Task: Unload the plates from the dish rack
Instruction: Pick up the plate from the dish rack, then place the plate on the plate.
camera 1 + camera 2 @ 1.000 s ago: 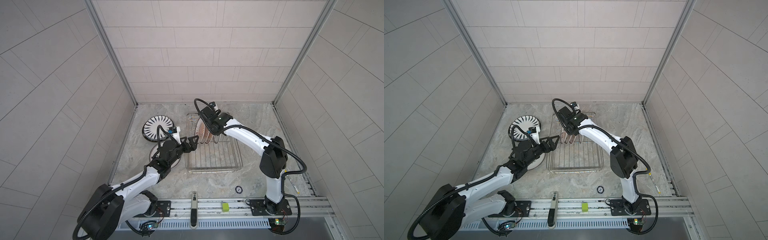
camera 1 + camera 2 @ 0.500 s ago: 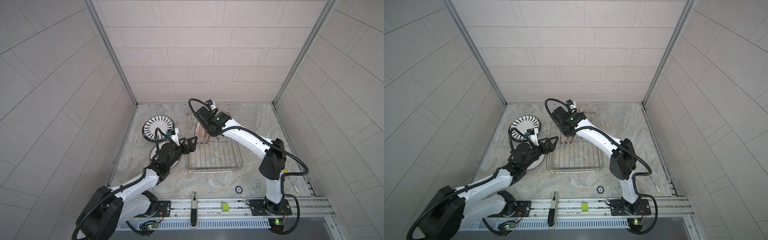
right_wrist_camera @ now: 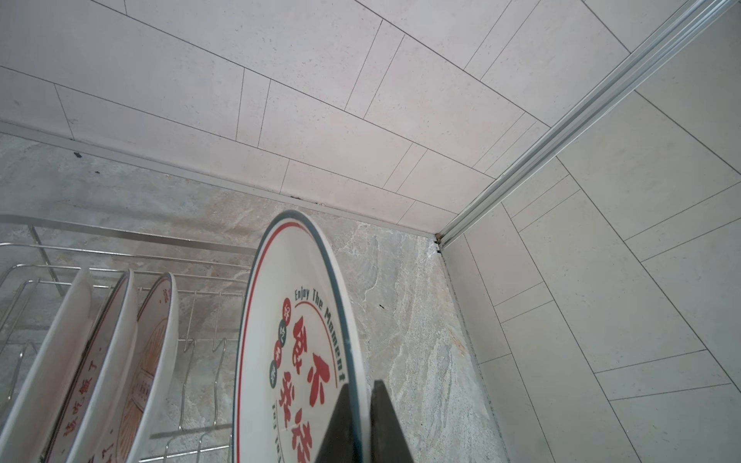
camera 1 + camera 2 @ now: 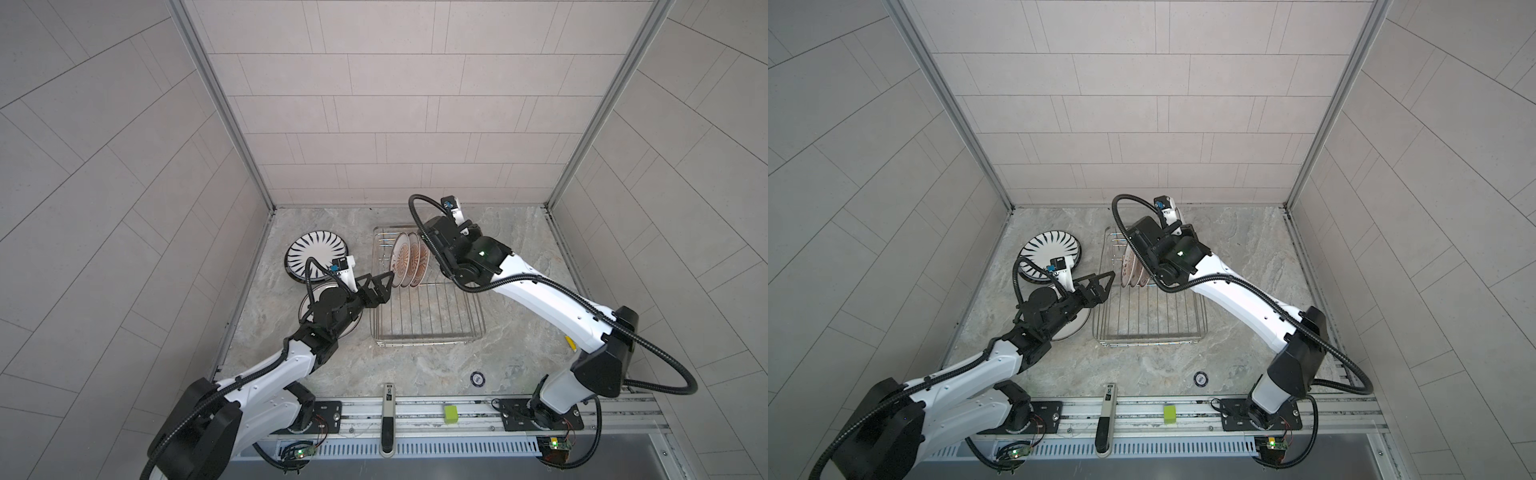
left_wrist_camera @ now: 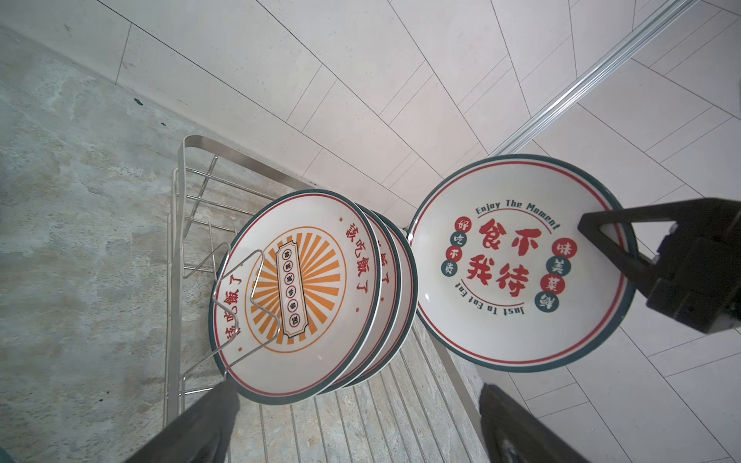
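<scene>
Left gripper (image 4: 384, 286), in both top views, stands spread to its full width and empty at the left rim of the dish rack (image 4: 424, 341). Its tips are directed at three plates (image 4: 402, 259) standing on edge at the rack's far left corner. The right gripper's jaws are hidden there beneath its own wrist, above the same far end. Two plates lie flat on the bench (image 4: 415, 374) left of the rack: a black-striped plate (image 4: 318, 255) toward the far left corner, and a second plate (image 4: 1073, 328) partly under the left arm. Left wrist view: the sunburst plate (image 5: 296, 292) fronts the row behind a wire prong. The red-character plate (image 5: 517, 260) hangs beside the row, apparently raised clear of the rack, with one black finger (image 5: 588, 224) of the right gripper across its rim. Right wrist view: right gripper (image 3: 362, 397) is closed tight on that plate's rim, the plate upright, with a visible gap to the nearest racked plate (image 3: 156, 340). Assessment: glazed ceramic, rigid, smooth and breakable, weighty for a pinch at one edge. Hold is properly taken on the upper rim, where each plate stands clear of the prongs. A sharp move risks the plate swinging or slipping in the jaws.
</scene>
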You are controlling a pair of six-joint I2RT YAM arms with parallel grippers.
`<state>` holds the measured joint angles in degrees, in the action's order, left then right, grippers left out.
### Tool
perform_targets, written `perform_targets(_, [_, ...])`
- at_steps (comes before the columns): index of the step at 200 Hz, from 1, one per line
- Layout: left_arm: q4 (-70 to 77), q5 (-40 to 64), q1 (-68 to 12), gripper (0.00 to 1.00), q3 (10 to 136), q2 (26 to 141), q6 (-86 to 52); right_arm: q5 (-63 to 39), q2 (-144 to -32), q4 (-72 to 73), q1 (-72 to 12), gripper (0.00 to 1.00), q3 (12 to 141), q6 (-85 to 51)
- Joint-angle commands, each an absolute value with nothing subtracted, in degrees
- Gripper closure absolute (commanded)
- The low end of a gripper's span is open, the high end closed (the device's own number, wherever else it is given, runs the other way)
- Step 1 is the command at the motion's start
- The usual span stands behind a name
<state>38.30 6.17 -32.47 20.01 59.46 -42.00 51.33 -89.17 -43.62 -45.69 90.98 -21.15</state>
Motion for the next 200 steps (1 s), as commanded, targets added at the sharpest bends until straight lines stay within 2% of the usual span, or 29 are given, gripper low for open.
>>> perform_targets(1, [40.5, 5.2, -33.2, 0.0, 19.3, 57.3, -42.0, 47.0, -82.4, -34.8, -45.2, 0.99, 85.8, -19.4])
perform_targets(43, [34.8, 2.7, -35.2, 0.0, 20.8, 53.3, -38.2, 40.8, -70.5, -28.5, -42.6, 1.0, 74.9, -19.7])
perform_targets(95, [31.8, 5.8, -36.8, 0.0, 23.4, 53.1, -36.7, 8.8, -59.8, -19.0, -28.8, 1.0, 61.4, -23.9])
perform_targets(128, [29.6, 5.8, -37.4, 0.0, 24.8, 53.1, -35.8, -1.8, -57.0, -15.2, -24.4, 1.0, 57.2, -26.3])
perform_targets(152, [28.7, 10.7, -37.4, 0.0, 26.4, 54.1, -35.2, -11.5, -55.0, -11.0, -20.5, 1.0, 53.9, -29.1])
perform_targets(179, [25.2, 11.2, -37.4, 0.0, 27.5, 53.4, -35.0, -17.3, -52.9, -5.9, -18.1, 1.0, 49.7, -32.8])
perform_targets(200, [24.6, 9.0, -37.4, 0.0, 27.2, 53.3, -35.0, -16.4, -51.5, -6.5, -18.0, 1.0, 49.0, -34.2])
